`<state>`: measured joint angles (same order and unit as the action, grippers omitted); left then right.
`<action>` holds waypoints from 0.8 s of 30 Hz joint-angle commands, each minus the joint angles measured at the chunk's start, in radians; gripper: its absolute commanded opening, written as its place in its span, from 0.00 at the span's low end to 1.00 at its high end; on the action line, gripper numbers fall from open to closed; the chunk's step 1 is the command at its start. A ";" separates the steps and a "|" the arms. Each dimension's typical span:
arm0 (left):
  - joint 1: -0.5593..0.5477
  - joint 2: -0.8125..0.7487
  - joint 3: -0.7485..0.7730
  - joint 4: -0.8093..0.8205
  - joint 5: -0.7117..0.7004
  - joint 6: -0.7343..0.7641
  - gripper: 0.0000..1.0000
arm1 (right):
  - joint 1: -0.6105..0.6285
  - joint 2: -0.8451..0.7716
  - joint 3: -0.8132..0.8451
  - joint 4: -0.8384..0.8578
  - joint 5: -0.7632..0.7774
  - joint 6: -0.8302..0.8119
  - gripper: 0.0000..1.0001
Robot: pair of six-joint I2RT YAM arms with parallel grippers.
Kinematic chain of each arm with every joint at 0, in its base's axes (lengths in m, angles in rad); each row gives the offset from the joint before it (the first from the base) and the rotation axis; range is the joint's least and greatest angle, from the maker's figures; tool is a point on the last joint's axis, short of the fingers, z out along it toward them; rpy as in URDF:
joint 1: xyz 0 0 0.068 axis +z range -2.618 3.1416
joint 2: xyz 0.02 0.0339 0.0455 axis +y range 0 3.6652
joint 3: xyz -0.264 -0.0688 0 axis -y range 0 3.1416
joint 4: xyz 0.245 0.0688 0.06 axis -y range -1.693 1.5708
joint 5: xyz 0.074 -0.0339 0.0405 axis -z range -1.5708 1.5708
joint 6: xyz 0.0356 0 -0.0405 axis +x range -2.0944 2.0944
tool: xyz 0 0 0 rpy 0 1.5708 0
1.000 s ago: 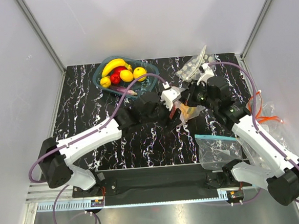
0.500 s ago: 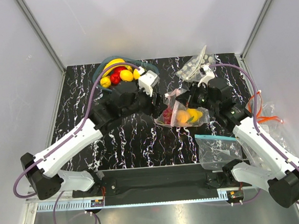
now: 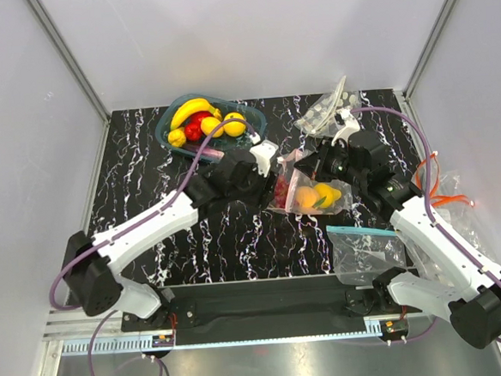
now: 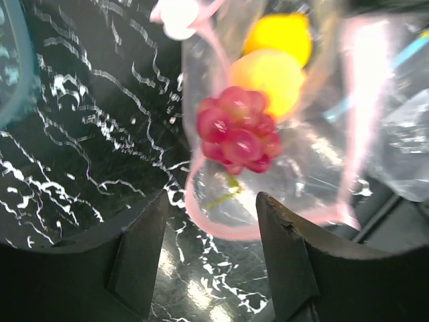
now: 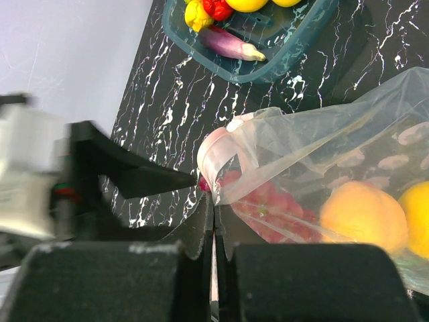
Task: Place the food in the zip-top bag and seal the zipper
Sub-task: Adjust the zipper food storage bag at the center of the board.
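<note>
My left gripper [image 4: 211, 215] is hanging partly open with nothing in it, jaws narrowing a bit from a second ago, right in front of the bag [image 4: 301, 174] mouth. My right gripper [image 5: 214, 208] is pinching shut on the pink zipper strip [image 5: 218, 151], propping the mouth up. A moment back the left arm was swinging off toward the basket [image 3: 258, 117]; now it's drifting back. Grapes [image 4: 238, 131], orange [image 4: 268, 77] and lemon [image 4: 278, 37] are sitting inside the bag, mid-table. I'm guessing sealing is still waiting, since the banana [image 3: 189, 108] and more are lying in the basket
</note>
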<state>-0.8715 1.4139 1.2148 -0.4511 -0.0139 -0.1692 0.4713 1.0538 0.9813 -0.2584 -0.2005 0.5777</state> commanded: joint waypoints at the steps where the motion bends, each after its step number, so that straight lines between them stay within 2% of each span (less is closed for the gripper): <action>1: 0.012 0.051 0.008 0.038 -0.044 0.004 0.58 | 0.004 -0.026 0.020 0.051 0.007 0.007 0.00; 3: 0.014 0.092 0.018 0.032 -0.081 0.000 0.55 | 0.004 -0.026 0.022 0.050 0.007 0.005 0.00; 4: 0.014 0.109 0.040 0.005 -0.153 -0.013 0.52 | 0.004 -0.026 0.022 0.048 0.006 0.005 0.00; 7: 0.016 0.160 0.064 -0.023 -0.190 -0.015 0.42 | 0.004 -0.029 0.026 0.044 0.003 0.001 0.00; 8: 0.017 0.169 0.066 -0.024 -0.190 -0.016 0.28 | 0.006 -0.028 0.028 0.038 0.001 0.001 0.00; 11: 0.019 0.162 0.089 -0.044 -0.215 -0.026 0.00 | 0.004 -0.034 0.022 0.027 0.010 -0.007 0.00; 19: -0.023 -0.007 0.245 -0.175 -0.216 -0.004 0.00 | 0.004 0.017 -0.047 0.050 0.018 0.002 0.00; 24: -0.057 -0.024 0.256 -0.170 -0.179 -0.004 0.00 | 0.004 0.034 -0.035 0.051 0.024 -0.004 0.00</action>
<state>-0.9165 1.4193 1.4425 -0.6350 -0.2024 -0.1867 0.4713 1.0878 0.9360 -0.2398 -0.1997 0.5777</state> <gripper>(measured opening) 0.012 0.010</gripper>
